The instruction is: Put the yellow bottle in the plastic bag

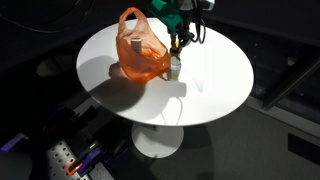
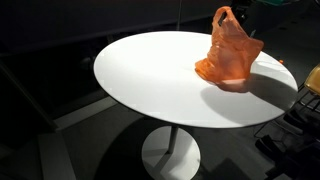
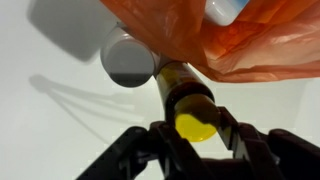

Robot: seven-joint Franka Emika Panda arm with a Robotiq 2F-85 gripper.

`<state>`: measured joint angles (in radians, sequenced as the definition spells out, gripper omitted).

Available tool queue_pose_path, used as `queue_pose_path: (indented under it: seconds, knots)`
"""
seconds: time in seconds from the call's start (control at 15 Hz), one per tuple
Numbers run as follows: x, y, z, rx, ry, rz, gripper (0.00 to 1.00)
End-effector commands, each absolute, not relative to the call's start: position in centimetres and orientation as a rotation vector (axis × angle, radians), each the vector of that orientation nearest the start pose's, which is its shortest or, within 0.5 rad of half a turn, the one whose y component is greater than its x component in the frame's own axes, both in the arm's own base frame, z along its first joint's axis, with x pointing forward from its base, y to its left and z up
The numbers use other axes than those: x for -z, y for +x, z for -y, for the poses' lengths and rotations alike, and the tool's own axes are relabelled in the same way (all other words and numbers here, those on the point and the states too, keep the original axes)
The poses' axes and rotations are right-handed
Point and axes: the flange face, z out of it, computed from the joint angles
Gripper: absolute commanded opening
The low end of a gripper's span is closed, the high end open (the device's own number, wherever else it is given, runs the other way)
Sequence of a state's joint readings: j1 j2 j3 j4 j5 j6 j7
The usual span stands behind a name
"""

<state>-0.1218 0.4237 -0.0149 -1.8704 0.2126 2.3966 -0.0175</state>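
dark floor surrounds a round white table (image 1: pixel 205 95). toward its far edge, the claw (image 3: pixel 197 132) grips the yellow bottle (image 3: pixel 185 95) at its cap end, aiming it at the orange plastic bag (image 1: pixel 142 52) just beside it, apparently to slide it inside. a white cylinder (image 3: pixel 128 58) stands close.

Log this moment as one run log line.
gripper: shut on yellow bottle | position: beside orange bag | also: white object on table
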Motion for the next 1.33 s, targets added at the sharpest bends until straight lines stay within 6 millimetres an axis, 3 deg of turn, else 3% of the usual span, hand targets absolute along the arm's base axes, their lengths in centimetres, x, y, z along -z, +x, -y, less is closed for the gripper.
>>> queue_pose_path:
  seconds: [0.0, 0.33, 0.6, 0.93, 1.27]
  knots:
    - [-34.1, 63.7, 9.1, 0.263, -2.925, -0.428, 0.20]
    - [-39.2, 61.8, 8.9, 0.362, -2.899, -0.415, 0.20]
    - [-41.8, 59.3, 8.6, 0.392, -2.856, -0.389, 0.20]
    - [-42.6, 56.5, 7.6, 0.383, -2.803, -0.313, 0.20]
    - [-41.4, 54.5, 6.2, 0.303, -2.801, -0.265, 0.20]
